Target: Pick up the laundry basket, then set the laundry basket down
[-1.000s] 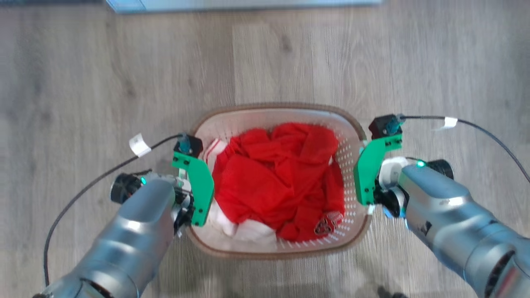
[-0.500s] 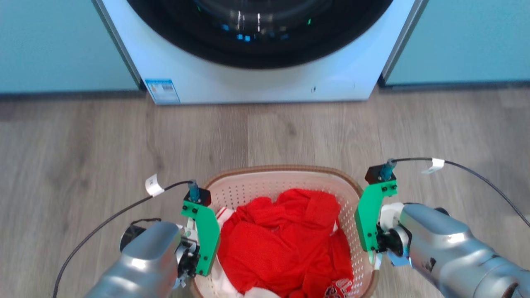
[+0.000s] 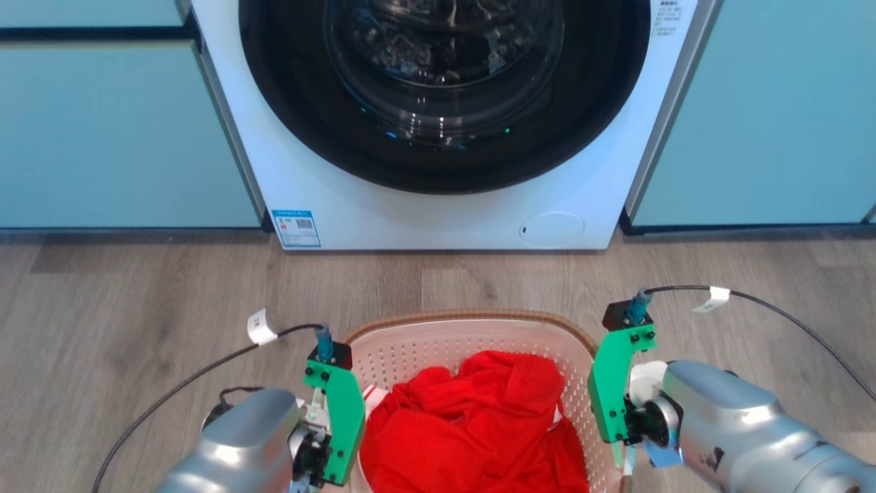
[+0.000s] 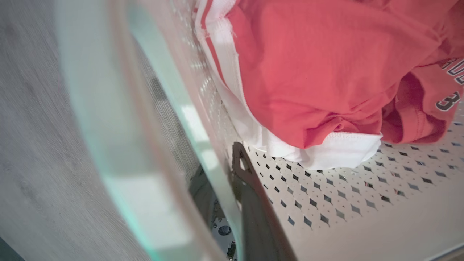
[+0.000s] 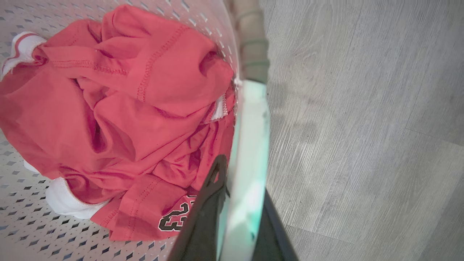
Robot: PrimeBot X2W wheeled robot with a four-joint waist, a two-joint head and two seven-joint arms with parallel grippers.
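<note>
Though the red jersey [image 5: 119, 108] is bunched up, a black "23" w/ white outline reads on it in the R wrist view. The L wrist view catches a "3" and bits of letters, not enough to read. The washing machine [image 3: 438, 212] has a blue sticker [image 3: 295, 228] w/ a QR code at its lower left corner, print too small to read. Same for the white tags on both cables.

The laundry basket [image 3: 472, 320] sits low centre in the head view, near the robot, holding the jersey and some white cloth [image 4: 326, 150]. Its brown far rim faces the machine door, w/ a strip of bare wood floor [image 3: 137, 322] between them. Floor lies open to left and right of the basket. Teal cabinets [image 3: 116, 137] flank the machine on both sides.

L gripper [image 4: 219, 163] is clenched on the basket's left side: one finger inside against the perforated wall, the other outside. R gripper [image 5: 243, 181] is clamped the same way on the right side, rim and pale handle between its fingers. Can't tell whether the base is off the floor.

Vs 0.5 s ago the whole head view has shifted, so the camera moved: more of the door and cabinets shows, and the basket sits lower in frame. Both grips hold the same spots on the basket.
</note>
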